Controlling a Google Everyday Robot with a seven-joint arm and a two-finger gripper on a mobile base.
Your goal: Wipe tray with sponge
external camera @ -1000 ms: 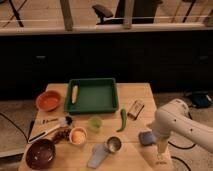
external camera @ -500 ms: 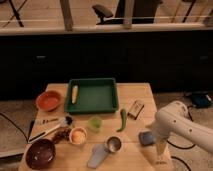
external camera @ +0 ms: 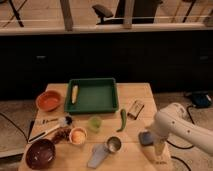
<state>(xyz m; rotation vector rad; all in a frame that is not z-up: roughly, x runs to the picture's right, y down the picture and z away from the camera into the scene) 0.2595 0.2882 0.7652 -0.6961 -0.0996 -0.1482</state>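
Observation:
The dark green tray [external camera: 97, 97] sits at the back middle of the wooden table, with a yellow corn-like piece [external camera: 74, 93] lying along its left side. The small blue-grey sponge [external camera: 145, 138] lies on the table near the front right, partly hidden by my white arm [external camera: 175, 125]. My gripper [external camera: 159, 149] points down at the table just to the right of the sponge, near the front right corner and well away from the tray.
Between tray and sponge lie a green pepper [external camera: 122, 119] and a brown-and-white box [external camera: 135, 108]. A metal cup [external camera: 114, 144], a pale flat blue-grey piece [external camera: 97, 156], a green cup [external camera: 94, 123], an orange bowl [external camera: 49, 100], a dark bowl [external camera: 40, 153], and a small bowl [external camera: 78, 135] stand to the left.

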